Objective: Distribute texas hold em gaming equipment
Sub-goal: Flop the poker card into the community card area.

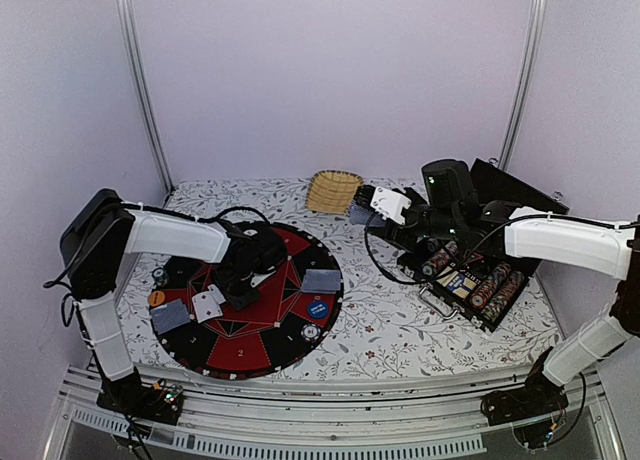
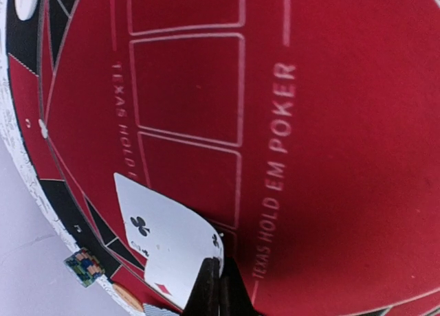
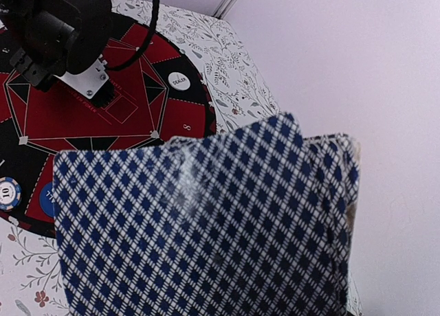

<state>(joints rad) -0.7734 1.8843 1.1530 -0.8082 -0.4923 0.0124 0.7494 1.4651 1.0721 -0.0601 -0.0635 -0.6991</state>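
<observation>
My left gripper (image 1: 236,292) hangs low over the round red-and-black poker mat (image 1: 262,332). In the left wrist view it (image 2: 220,283) is shut on the edge of a face-up club card (image 2: 168,233), tilted above the mat (image 2: 344,158). My right gripper (image 1: 368,212) holds a fanned stack of blue-backed cards (image 3: 206,227) above the table beside the mat; the cards hide its fingers. On the mat lie a face-up card (image 1: 207,305), two face-down cards (image 1: 170,317) (image 1: 320,280), a blue chip (image 1: 318,308), a striped chip (image 1: 311,331) and an orange chip (image 1: 157,298).
A woven basket (image 1: 333,190) stands at the back centre. An open black case (image 1: 475,280) with rows of chips sits under the right arm. A white dealer button (image 3: 180,81) lies on the mat's far edge. The left arm's wrist (image 3: 62,34) shows in the right wrist view.
</observation>
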